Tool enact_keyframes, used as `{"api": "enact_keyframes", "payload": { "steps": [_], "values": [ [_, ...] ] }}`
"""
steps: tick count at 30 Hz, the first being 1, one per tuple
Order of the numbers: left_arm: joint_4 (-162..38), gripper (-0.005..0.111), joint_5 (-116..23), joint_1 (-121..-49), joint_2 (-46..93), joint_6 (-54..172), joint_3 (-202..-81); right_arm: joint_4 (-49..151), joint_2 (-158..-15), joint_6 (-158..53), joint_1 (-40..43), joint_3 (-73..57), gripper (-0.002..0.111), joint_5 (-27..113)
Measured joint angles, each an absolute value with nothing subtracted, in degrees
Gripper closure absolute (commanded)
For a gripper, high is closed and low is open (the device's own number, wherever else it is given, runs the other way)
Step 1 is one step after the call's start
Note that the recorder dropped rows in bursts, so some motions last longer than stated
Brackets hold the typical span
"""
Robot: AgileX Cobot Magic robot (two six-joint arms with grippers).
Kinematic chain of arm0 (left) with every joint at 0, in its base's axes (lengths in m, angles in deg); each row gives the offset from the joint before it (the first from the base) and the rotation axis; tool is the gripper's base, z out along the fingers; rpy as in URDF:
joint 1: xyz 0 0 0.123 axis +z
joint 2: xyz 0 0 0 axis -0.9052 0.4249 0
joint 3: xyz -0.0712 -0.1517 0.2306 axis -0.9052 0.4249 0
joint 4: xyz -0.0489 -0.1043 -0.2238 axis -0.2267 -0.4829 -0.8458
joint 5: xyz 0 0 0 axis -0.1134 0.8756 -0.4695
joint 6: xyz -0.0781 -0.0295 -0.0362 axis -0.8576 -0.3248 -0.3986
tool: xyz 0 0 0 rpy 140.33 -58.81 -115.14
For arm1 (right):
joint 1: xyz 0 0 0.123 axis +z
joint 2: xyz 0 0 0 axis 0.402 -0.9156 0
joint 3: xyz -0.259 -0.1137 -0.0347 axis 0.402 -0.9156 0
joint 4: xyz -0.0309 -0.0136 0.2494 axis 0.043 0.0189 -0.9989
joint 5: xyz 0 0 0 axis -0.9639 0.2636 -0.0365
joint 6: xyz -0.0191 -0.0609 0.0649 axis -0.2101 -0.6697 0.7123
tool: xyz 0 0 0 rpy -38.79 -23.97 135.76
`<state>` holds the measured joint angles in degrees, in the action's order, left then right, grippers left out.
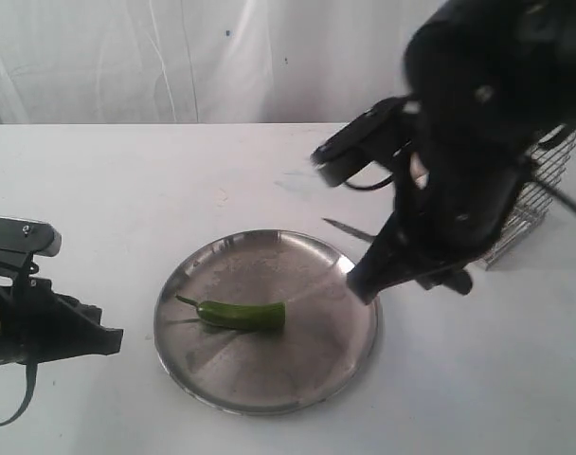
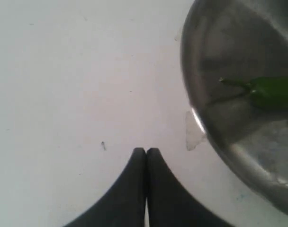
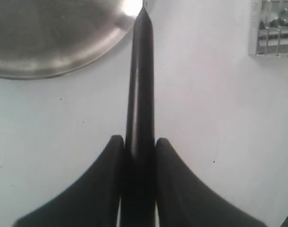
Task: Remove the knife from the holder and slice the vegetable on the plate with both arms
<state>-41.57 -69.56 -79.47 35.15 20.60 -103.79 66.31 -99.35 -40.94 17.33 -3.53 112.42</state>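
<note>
White tabletop (image 1: 127, 190) — pale, creased curtain (image 1: 174, 57) behind, soft even light

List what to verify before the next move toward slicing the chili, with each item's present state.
1. The knife is out of the holder: ok; the two are apart.
2. The right gripper is shut on the knife: ok; the tip points straight out ahead.
3. The chili is on the plate: ok; it lies flat, left of the middle.
4. The left gripper is steadying the chili: not ok; it is shut, empty and beside the plate.
5. The blade is over the chili: not ok; the tip is only at the plate's rim.
6. The cutting edge faces down: cannot tell.
</note>
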Motion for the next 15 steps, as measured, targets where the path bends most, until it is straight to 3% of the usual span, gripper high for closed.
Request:
{"api": "enact_keyframes", "payload": {
  "steps": [8, 15],
  "values": [
    [-17.83, 0.107, -91.50, -79.47, 35.26, -1.47, -102.49, 49.86, -93.50, -55.22, 5.37, -4.40, 0.108, 109.64],
    [-15.83, 0.107, -103.57, -79.47, 35.26, -11.65, -102.49, 32.83, -93.50, -69.80, -3.16, -10.58, 0.108, 105.63]
  ]
}}
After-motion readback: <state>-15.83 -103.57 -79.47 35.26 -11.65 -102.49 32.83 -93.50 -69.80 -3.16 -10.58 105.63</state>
